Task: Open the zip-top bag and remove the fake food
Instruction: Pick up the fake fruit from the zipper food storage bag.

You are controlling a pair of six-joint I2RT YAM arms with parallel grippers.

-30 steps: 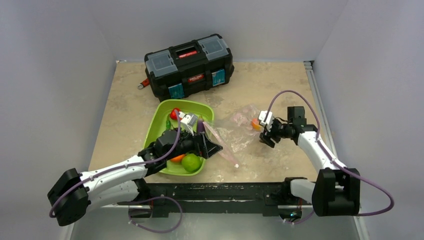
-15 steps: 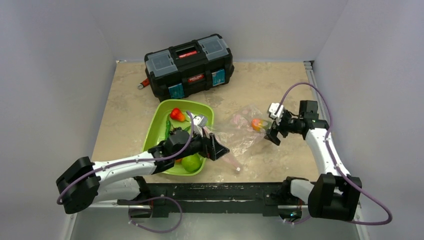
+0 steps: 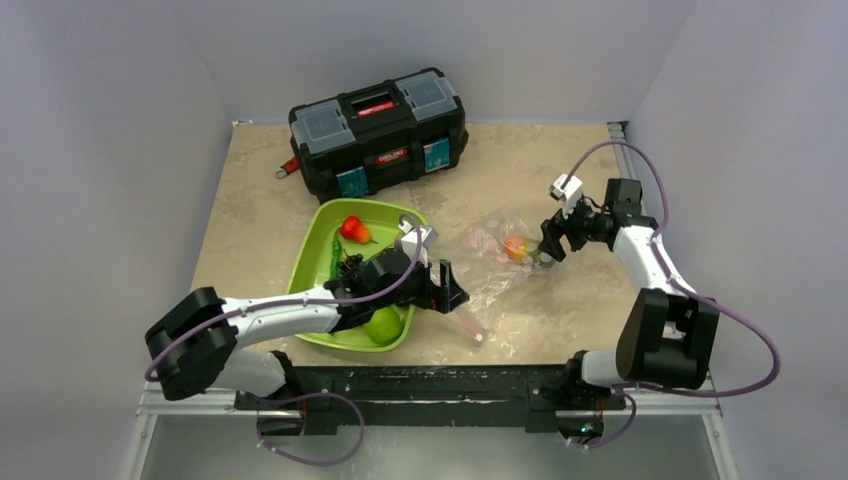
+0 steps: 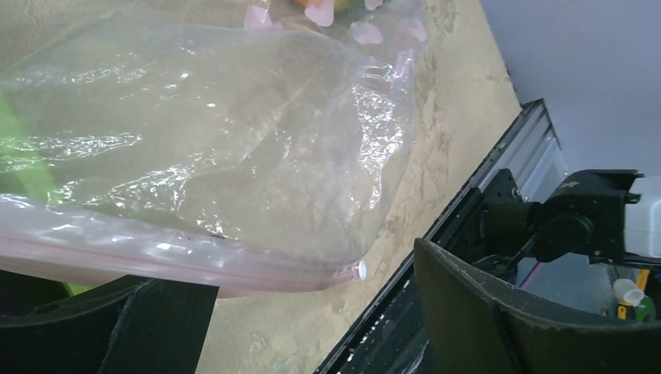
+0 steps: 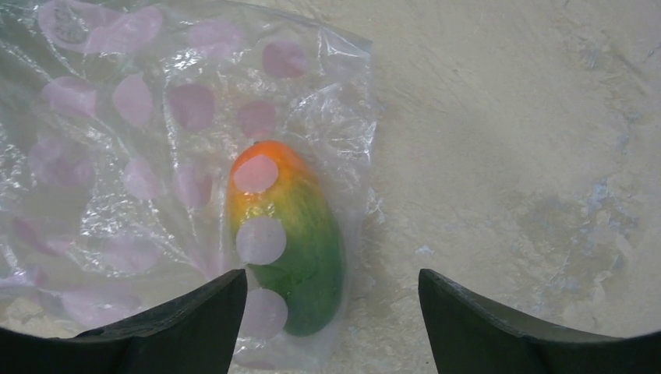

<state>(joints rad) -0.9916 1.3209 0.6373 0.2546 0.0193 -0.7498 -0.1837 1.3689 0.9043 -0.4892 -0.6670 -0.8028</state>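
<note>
The zip-top bag (image 3: 487, 268) lies clear and crinkled right of the lime-green tray (image 3: 318, 233). Its pink zip strip (image 4: 195, 261) crosses the left wrist view and ends in a white tab (image 4: 359, 270). My left gripper (image 3: 447, 290) is open, and the strip's end lies between its fingers (image 4: 499, 312). An orange-green mango (image 5: 292, 234) sits inside the bag's far corner (image 3: 516, 247). My right gripper (image 3: 552, 240) is open and empty, with the mango between its fingers (image 5: 167, 327). A red-orange pear, a lime (image 3: 383, 325) and bean pods (image 3: 333, 258) lie in the tray.
A black toolbox (image 3: 378, 130) stands at the back, with a red-handled tool (image 3: 288, 167) at its left. The black rail (image 3: 440, 385) runs along the near table edge. Grey walls close in both sides.
My left gripper has moved slightly right, still at the bag's zip strip. My right gripper has moved back and to the right, to the bag's far corner.
</note>
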